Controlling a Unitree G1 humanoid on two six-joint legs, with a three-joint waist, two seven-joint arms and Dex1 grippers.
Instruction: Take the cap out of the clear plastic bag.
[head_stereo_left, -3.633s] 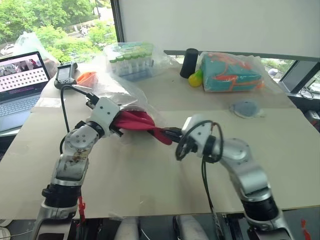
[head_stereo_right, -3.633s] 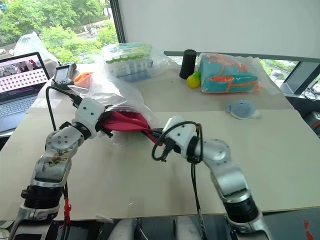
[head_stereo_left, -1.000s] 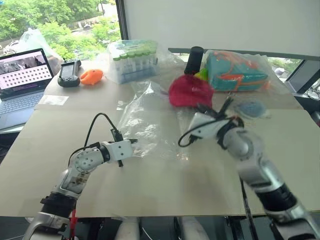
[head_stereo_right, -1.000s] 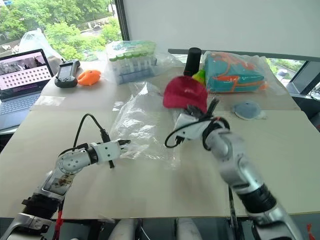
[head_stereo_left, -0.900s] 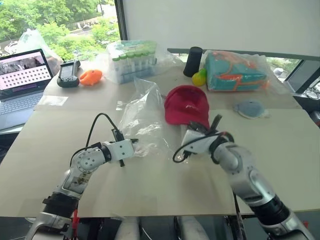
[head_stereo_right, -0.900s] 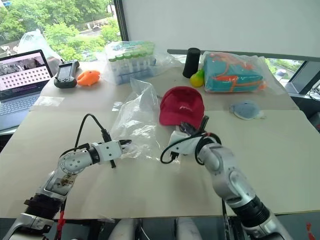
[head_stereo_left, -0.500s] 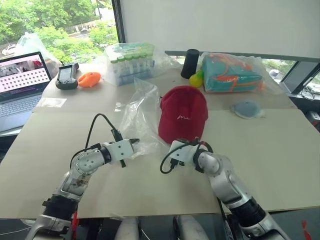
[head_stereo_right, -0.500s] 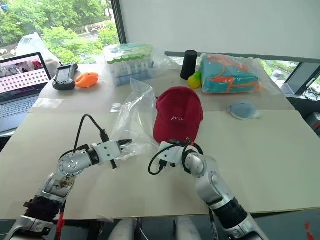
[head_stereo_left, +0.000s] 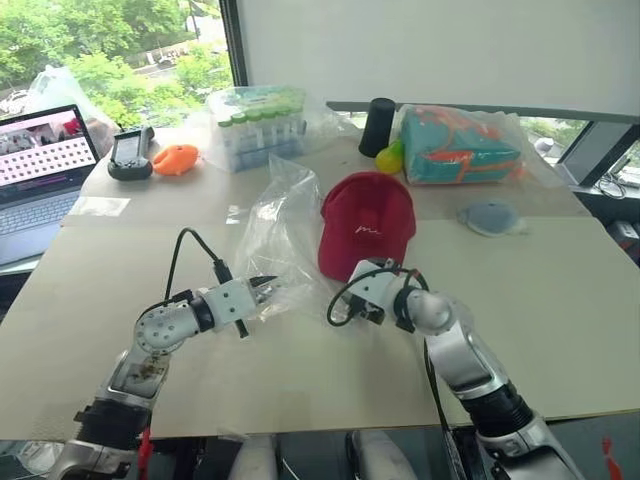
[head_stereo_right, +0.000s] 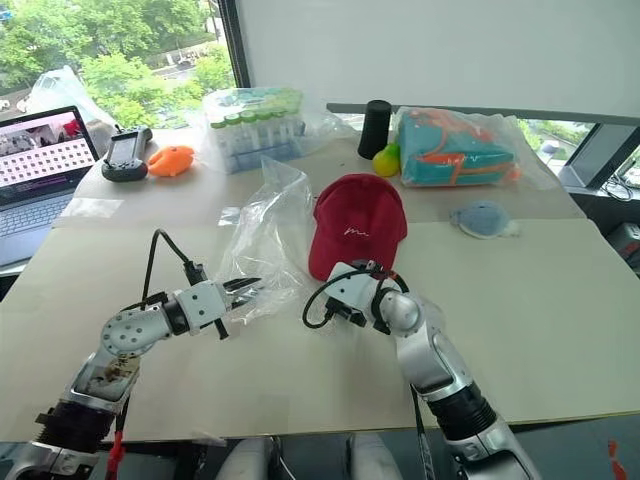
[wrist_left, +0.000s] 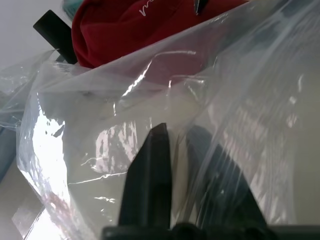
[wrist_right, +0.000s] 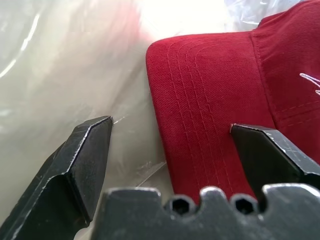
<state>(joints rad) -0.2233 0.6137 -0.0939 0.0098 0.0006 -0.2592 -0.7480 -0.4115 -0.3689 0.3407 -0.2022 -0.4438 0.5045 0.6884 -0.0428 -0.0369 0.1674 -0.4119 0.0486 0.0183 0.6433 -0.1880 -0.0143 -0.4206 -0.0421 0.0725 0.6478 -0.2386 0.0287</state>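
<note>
The cap (head_stereo_left: 365, 223) sits out on the table (head_stereo_left: 560, 300), free of the clear plastic bag (head_stereo_left: 280, 235), which stands crumpled just to its left. The right gripper (wrist_right: 185, 150) is spread wide, its fingers either side of the brim's edge and not gripping it. The left gripper (head_stereo_left: 268, 288) has its fingers a little apart with a fold of bag film between them. Beyond the cap, towards the window: a black cylinder (head_stereo_left: 379, 126), a yellow-green ball (head_stereo_left: 390, 156), a bag with a teal-and-orange item (head_stereo_left: 460, 145) and a bag of green-capped tubes (head_stereo_left: 262, 122). A grey-blue round thing (head_stereo_left: 487, 216) lies off to the right; an orange toy (head_stereo_left: 176, 158), handheld device (head_stereo_left: 128, 153) and laptop (head_stereo_left: 45, 160) are away left.
</note>
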